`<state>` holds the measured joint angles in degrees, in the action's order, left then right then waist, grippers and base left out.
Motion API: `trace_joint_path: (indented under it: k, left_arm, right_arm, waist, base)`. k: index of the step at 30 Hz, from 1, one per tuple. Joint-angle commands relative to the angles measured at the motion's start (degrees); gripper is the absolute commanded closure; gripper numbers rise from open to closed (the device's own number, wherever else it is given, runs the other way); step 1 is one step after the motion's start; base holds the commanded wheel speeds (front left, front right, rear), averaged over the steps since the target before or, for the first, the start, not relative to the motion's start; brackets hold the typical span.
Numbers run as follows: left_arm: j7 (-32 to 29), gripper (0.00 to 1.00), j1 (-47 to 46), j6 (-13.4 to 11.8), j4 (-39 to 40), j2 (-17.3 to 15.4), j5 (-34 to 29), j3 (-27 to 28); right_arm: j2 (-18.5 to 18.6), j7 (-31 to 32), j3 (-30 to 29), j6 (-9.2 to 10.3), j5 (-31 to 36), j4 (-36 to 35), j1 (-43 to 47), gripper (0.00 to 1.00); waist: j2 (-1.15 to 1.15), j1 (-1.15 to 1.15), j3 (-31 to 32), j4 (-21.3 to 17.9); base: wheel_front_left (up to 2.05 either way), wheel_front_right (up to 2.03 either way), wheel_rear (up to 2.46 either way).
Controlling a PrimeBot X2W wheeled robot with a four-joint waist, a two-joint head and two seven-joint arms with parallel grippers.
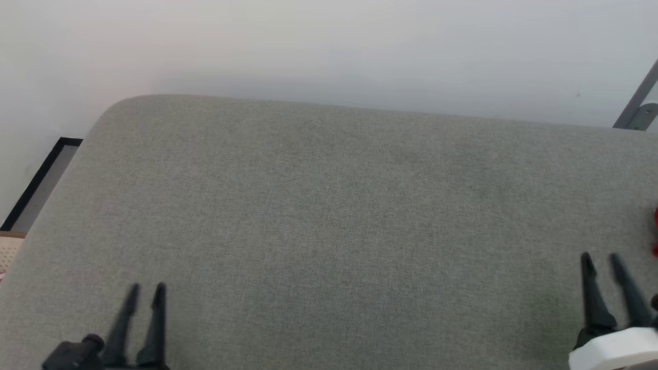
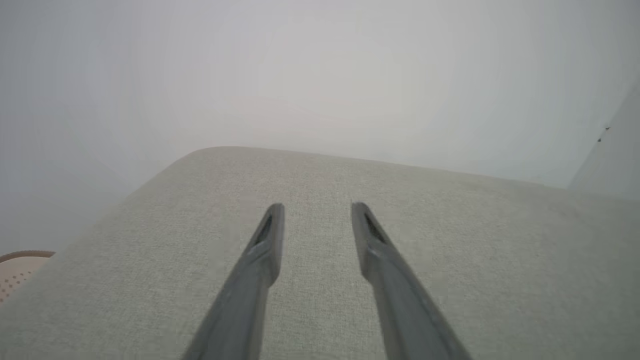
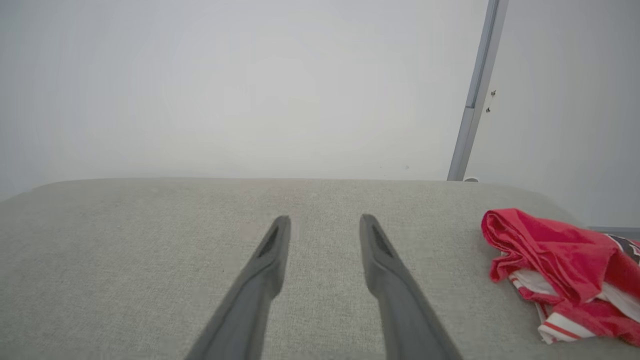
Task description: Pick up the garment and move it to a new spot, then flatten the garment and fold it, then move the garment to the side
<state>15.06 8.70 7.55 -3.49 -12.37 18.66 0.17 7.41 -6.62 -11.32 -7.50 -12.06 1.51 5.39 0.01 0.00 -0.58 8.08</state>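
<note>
Everything done, I'd judge. Nearest, my left gripper hovers well above the grey cushion, fingers apart and empty. My right gripper hovers the same way, spread with nothing between. Further out, off to my right, the garment lies folded near the cushion's edge. Pick-up, flattening and folding are all behind me.

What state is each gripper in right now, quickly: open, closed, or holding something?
Left gripper: open, holding nothing.
Right gripper: open, holding nothing; the garment lies apart from it on the cushion.
</note>
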Motion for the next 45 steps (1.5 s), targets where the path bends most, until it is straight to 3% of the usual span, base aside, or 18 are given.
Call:
trace_joint_path:
  k: [1,27,45]
  left_arm:
    - [-0.01,1.0,0.02,0.0,-0.4,0.21,0.0,-0.12]
    - [-5.71,1.0,-4.77,-0.04,-4.16,2.44,23.8,0.62]
    - [-9.07,1.0,-7.27,-0.04,-5.54,3.7,36.43,1.4]
  right_arm:
    - [-0.16,0.01,0.04,0.0,-0.01,0.47,0.03,1.0]
    - [-1.69,4.16,1.46,0.0,-24.78,4.64,-3.65,1.0]
    - [-2.38,6.32,2.32,0.0,-38.27,6.52,-5.71,1.0]
  waist:
    - [-0.01,0.0,0.0,0.0]
    - [-0.01,0.0,0.08,-1.59]
    - [-0.01,0.0,0.14,-2.69]
  base:
    - [0.0,0.0,0.0]
    - [0.0,0.0,0.0]
    - [0.0,0.0,0.0]
